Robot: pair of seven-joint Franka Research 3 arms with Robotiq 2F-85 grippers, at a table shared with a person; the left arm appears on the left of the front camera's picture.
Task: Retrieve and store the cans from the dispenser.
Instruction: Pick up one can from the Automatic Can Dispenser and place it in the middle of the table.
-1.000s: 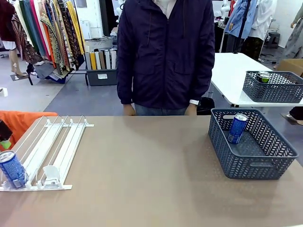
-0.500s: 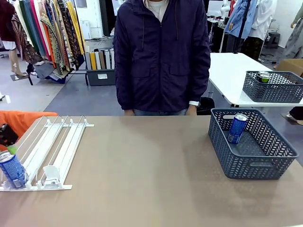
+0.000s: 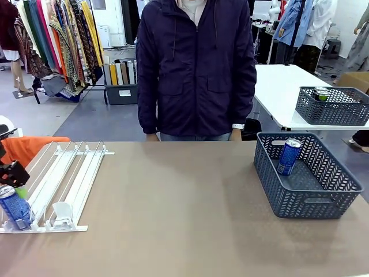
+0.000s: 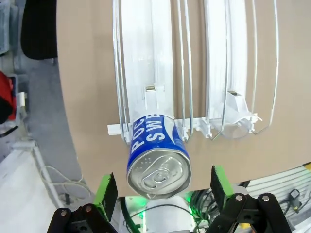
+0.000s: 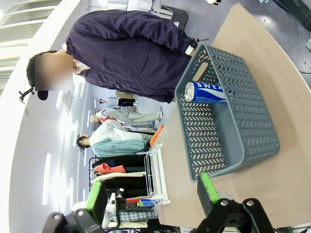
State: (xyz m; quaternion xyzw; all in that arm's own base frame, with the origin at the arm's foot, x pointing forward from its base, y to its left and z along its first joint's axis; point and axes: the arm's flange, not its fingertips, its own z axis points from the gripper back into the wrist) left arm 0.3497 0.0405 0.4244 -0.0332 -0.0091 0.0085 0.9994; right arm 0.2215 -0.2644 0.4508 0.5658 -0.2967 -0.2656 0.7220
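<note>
A blue can with white lettering stands at the near end of the leftmost lane of the white dispenser. My left gripper hangs just above and behind it at the picture's left edge. In the left wrist view the can sits between the green pads, which stand apart from it; the left gripper is open. A second blue can leans inside the grey basket on the right. My right gripper is open and holds nothing, looking at that basket and its can.
A person in a dark jacket stands at the far edge, hands down. Another grey basket with a can sits on a white table behind. A white pusher block rests in a neighbouring lane.
My left gripper has come into the front view from the left edge and lowered toward the blue can. The person has shifted slightly closer to the table.
</note>
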